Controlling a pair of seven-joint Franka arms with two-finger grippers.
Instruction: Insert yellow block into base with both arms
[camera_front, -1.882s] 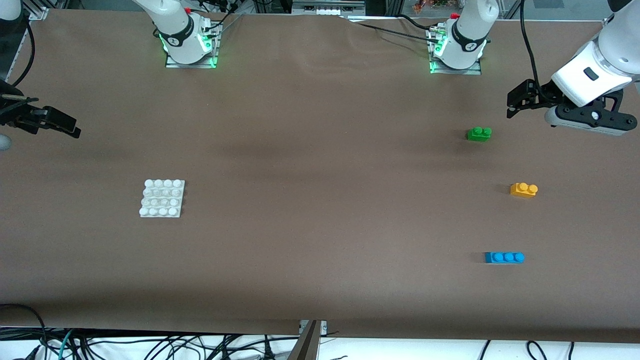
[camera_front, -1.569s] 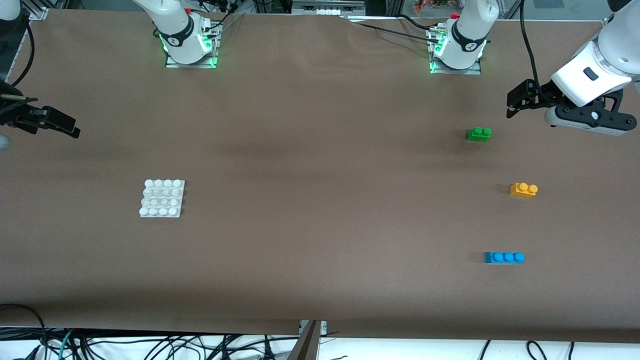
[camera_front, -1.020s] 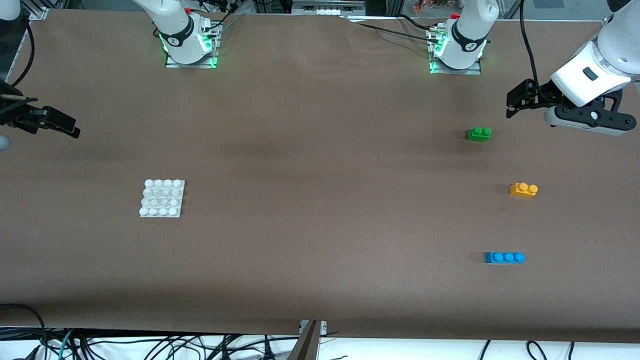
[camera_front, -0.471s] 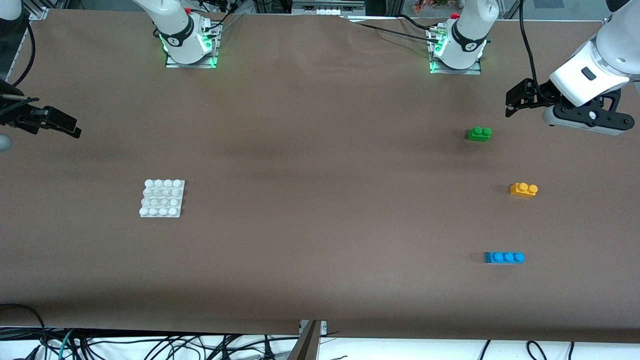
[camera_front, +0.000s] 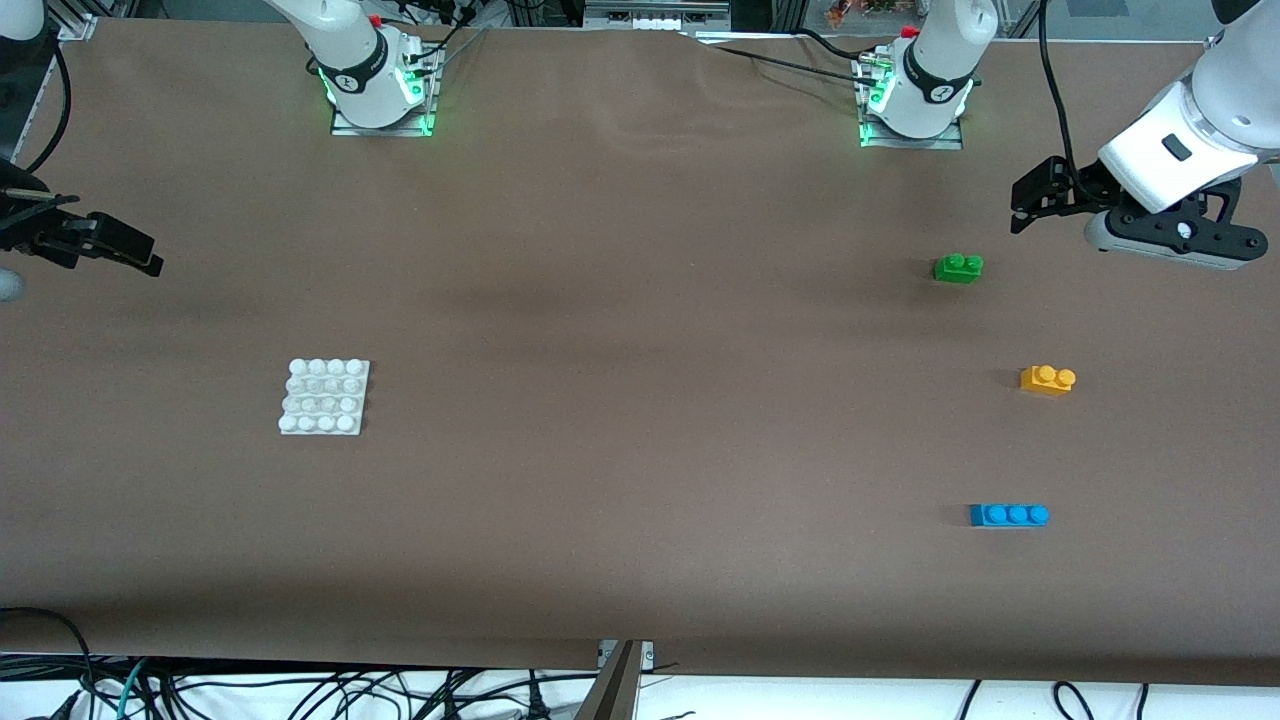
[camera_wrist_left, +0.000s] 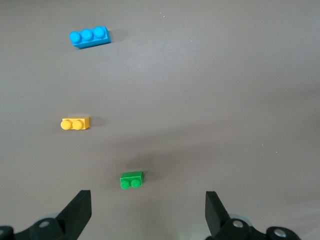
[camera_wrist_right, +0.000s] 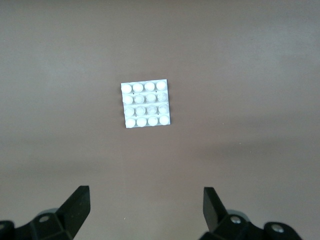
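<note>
The yellow block (camera_front: 1047, 379) (camera_wrist_left: 75, 123) lies studs up on the brown table near the left arm's end. At the right arm's end, apart from it, the white studded base (camera_front: 324, 397) (camera_wrist_right: 145, 104) lies flat. My left gripper (camera_front: 1036, 196) (camera_wrist_left: 147, 215) hangs open and empty over bare table close to the green brick. It touches nothing. My right gripper (camera_front: 105, 248) (camera_wrist_right: 146, 210) hangs open and empty over the table's edge at the right arm's end, well clear of the base.
A green two-stud brick (camera_front: 958, 267) (camera_wrist_left: 131, 179) lies farther from the front camera than the yellow block. A blue three-stud brick (camera_front: 1009, 514) (camera_wrist_left: 90, 37) lies nearer. The two arm bases (camera_front: 378, 90) (camera_front: 915, 100) stand along the table's back edge.
The left gripper has drifted very slightly; the bricks, the base and the right gripper have stayed put.
</note>
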